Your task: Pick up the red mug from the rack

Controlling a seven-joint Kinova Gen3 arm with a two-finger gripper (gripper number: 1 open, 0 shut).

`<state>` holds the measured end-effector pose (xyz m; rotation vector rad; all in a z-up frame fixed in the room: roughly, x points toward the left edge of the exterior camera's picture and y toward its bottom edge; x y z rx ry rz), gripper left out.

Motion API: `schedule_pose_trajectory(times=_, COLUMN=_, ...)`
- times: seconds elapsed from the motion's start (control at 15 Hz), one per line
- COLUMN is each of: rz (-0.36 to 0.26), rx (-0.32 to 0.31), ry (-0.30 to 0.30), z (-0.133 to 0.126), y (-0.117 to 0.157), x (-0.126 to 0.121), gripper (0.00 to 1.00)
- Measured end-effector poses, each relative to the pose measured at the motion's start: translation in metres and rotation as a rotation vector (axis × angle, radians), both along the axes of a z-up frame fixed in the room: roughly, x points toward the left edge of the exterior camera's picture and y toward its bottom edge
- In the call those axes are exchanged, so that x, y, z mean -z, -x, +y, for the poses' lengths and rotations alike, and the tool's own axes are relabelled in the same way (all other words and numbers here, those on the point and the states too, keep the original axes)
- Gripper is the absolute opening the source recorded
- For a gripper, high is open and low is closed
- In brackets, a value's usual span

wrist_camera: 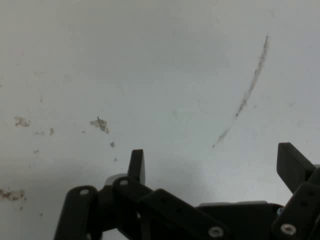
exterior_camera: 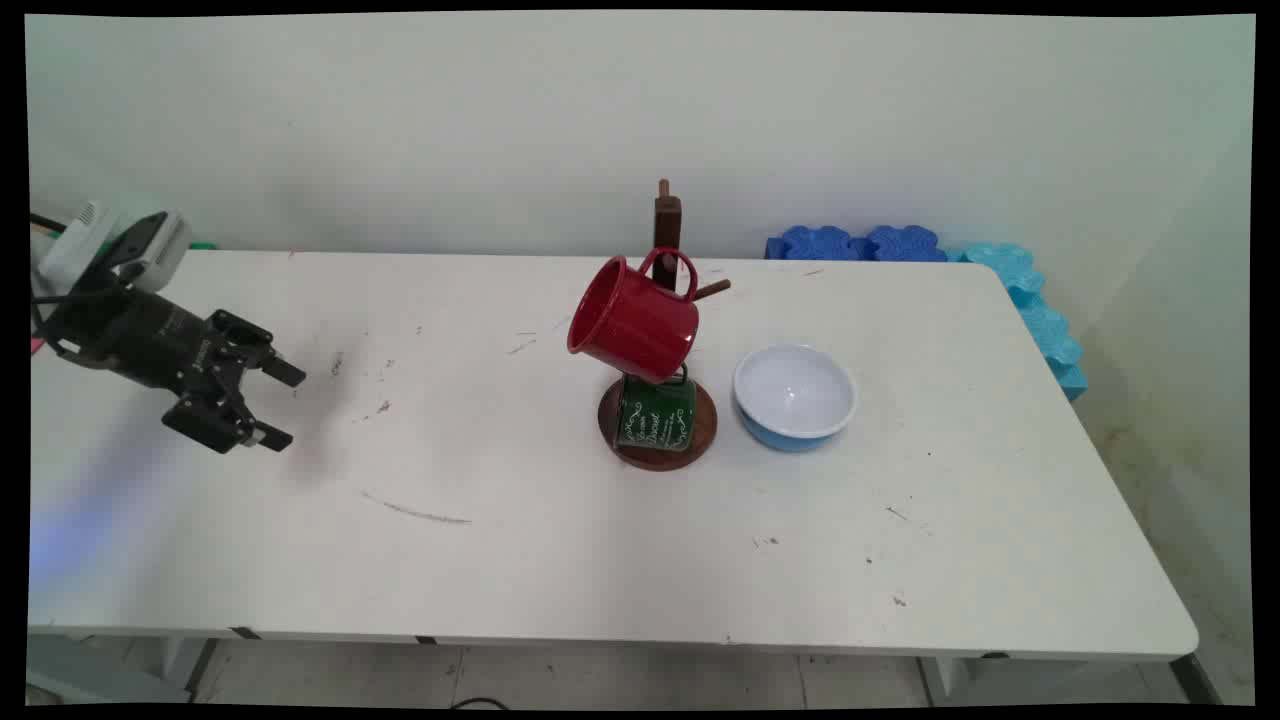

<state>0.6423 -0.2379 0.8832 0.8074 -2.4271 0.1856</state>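
The gripper (exterior_camera: 283,405) hangs over the left part of the white table (exterior_camera: 560,560), tilted down and to the right, with its two fingers (exterior_camera: 284,373) spread wide and nothing between them. In the hand view the fingertips (wrist_camera: 136,165) stand far apart above bare tabletop (wrist_camera: 165,75), which carries a thin curved scuff (wrist_camera: 248,92) and a few brownish specks (wrist_camera: 100,124). The same scuff (exterior_camera: 415,513) lies on the table near the gripper, a little toward the near edge.

Well apart from the gripper, near the table's middle, a wooden mug stand (exterior_camera: 667,228) rises from a round base (exterior_camera: 705,428). A red mug (exterior_camera: 635,320) hangs by its handle on the stand, tipped with its mouth toward the left. Below it a green mug (exterior_camera: 655,415) with white lettering sits at the base. Just beside the base on the right stands a bowl (exterior_camera: 795,395), white inside and blue outside.

Blue foam pieces (exterior_camera: 1000,275) lie along the table's far right edge, by the wall
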Motion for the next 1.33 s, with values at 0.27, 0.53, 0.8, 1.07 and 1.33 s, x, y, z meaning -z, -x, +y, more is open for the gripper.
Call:
schedule_pose_trajectory(times=0.27, rz=0.011, rx=-0.003, ry=0.006, z=-0.002, y=0.004, x=-0.005, gripper=1.0)
schedule_pose_trajectory(times=0.53, rz=0.031, rx=-0.01, ry=0.013, z=-0.004, y=0.011, x=-0.014, gripper=1.0)
schedule_pose_trajectory(times=0.8, rz=0.067, rx=-0.019, ry=0.022, z=-0.005, y=0.025, x=-0.027, gripper=1.0)
schedule_pose_trajectory(times=1.07, rz=0.113, rx=-0.023, ry=0.034, z=-0.007, y=0.043, x=-0.042, gripper=1.0)
schedule_pose_trajectory(times=1.33, rz=0.156, rx=-0.026, ry=0.045, z=-0.009, y=0.061, x=-0.054, gripper=1.0)
